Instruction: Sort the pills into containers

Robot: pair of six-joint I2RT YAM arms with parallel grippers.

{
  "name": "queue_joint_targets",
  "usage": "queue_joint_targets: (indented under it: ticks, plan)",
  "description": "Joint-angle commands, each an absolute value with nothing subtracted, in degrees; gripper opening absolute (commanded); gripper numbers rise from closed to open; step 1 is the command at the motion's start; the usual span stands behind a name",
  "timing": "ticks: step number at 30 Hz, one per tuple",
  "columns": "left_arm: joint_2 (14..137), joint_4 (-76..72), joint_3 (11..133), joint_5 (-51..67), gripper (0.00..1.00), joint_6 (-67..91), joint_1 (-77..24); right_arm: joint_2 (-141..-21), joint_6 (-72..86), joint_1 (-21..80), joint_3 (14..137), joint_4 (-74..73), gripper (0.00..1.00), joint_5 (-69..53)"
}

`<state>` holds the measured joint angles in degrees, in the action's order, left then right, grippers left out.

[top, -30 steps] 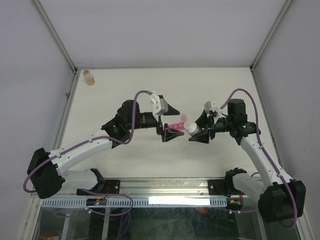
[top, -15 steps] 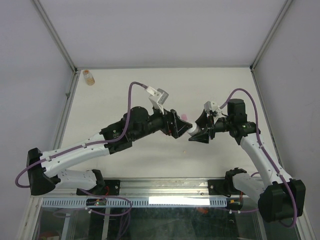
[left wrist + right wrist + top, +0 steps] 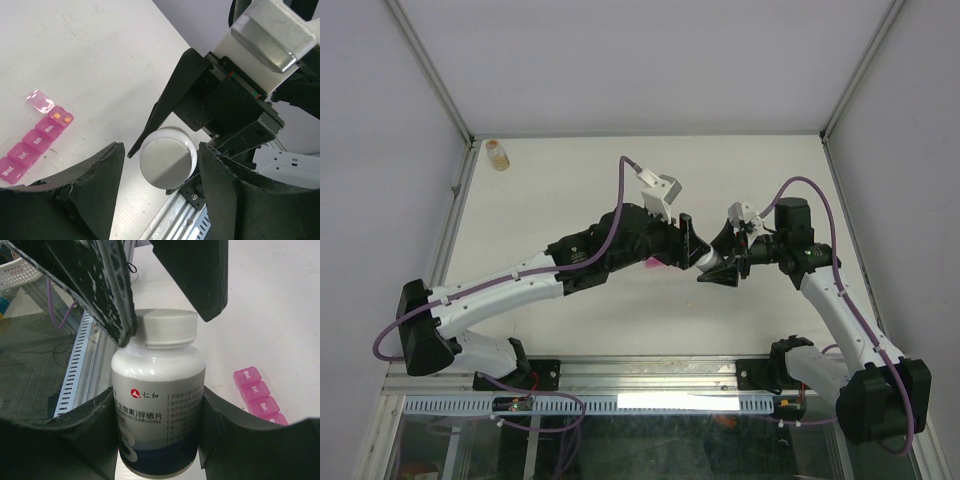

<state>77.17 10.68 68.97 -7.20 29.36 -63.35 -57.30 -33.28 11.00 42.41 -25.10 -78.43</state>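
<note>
My right gripper (image 3: 157,400) is shut on the body of a white-capped pill bottle (image 3: 159,390), held above the table (image 3: 570,180). My left gripper (image 3: 160,150) is open around its white cap (image 3: 167,157). One finger is close against the cap's rim and a small gap shows on the other side. In the top view both grippers meet at mid-table, left (image 3: 690,250) and right (image 3: 718,268). The pink organiser strip (image 3: 35,145) lies on the table, its end compartment's lid open (image 3: 40,101), with two tiny orange pills (image 3: 61,117) inside. The left arm mostly hides the strip (image 3: 655,262).
A small amber bottle (image 3: 497,154) stands at the table's far left corner. An aluminium rail (image 3: 185,220) runs along the near edge. A white basket (image 3: 20,270) sits beyond that edge, off the table.
My left arm has swung right from over the organiser to the bottle's cap, and its jaws have narrowed around it. The right arm and bottle have stayed still.
</note>
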Motion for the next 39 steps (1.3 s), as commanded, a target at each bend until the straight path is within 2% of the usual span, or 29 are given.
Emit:
queue_joint_targets:
  ticks: [1, 5, 12, 15, 21, 26, 29, 31, 33, 34, 35, 36, 39]
  plan:
    - [77.1, 10.9, 72.1, -4.7, 0.61, 28.3, -63.5, -57.0, -33.1, 10.8, 44.5, -22.9, 0.00, -79.1]
    - [77.1, 11.6, 72.1, -3.8, 0.55, 28.6, -63.5, -57.0, -33.1, 10.8, 44.5, -22.9, 0.00, -79.3]
    - [78.3, 12.4, 73.0, 0.4, 0.33, 27.3, -63.5, -57.0, -33.1, 10.8, 44.5, -22.9, 0.00, -79.2]
    - [79.0, 12.4, 73.3, 5.0, 0.26, 24.4, -63.5, -56.9, -33.1, 10.8, 44.4, -22.9, 0.00, -79.3]
    - [79.8, 12.3, 72.5, 14.3, 0.21, 15.5, -63.5, -56.8, -33.1, 10.8, 44.5, -22.9, 0.00, -79.4]
    - [79.2, 12.6, 70.4, 24.1, 0.20, -1.2, -63.5, -56.7, -33.0, 10.8, 44.5, -23.0, 0.00, -79.5]
    - [77.9, 13.9, 67.8, 34.5, 0.24, -17.3, -63.5, -56.6, -33.1, 10.9, 44.5, -22.9, 0.00, -79.4]
    - [77.5, 14.9, 67.9, 35.9, 0.26, -24.7, -63.3, -56.7, -33.2, 10.8, 44.5, -23.0, 0.00, -79.4]
    - [78.0, 15.1, 69.6, 36.2, 0.29, -25.6, -62.2, -56.8, -33.3, 10.7, 44.6, -23.1, 0.00, -79.3]
    - [78.3, 15.0, 70.6, 36.2, 0.34, -25.4, -61.6, -56.9, -33.3, 10.8, 44.5, -23.0, 0.00, -79.3]
    - [78.5, 14.5, 71.3, 35.6, 0.43, -24.8, -61.2, -56.9, -33.2, 10.8, 44.5, -23.0, 0.00, -79.4]
    - [78.6, 13.5, 71.7, 34.4, 0.56, -23.7, -61.1, -56.8, -33.2, 10.7, 44.5, -23.0, 0.00, -79.3]
    - [76.1, 5.2, 68.7, 29.3, 0.88, -17.8, -61.1, -56.6, -33.2, 10.6, 44.5, -23.0, 0.00, -79.2]
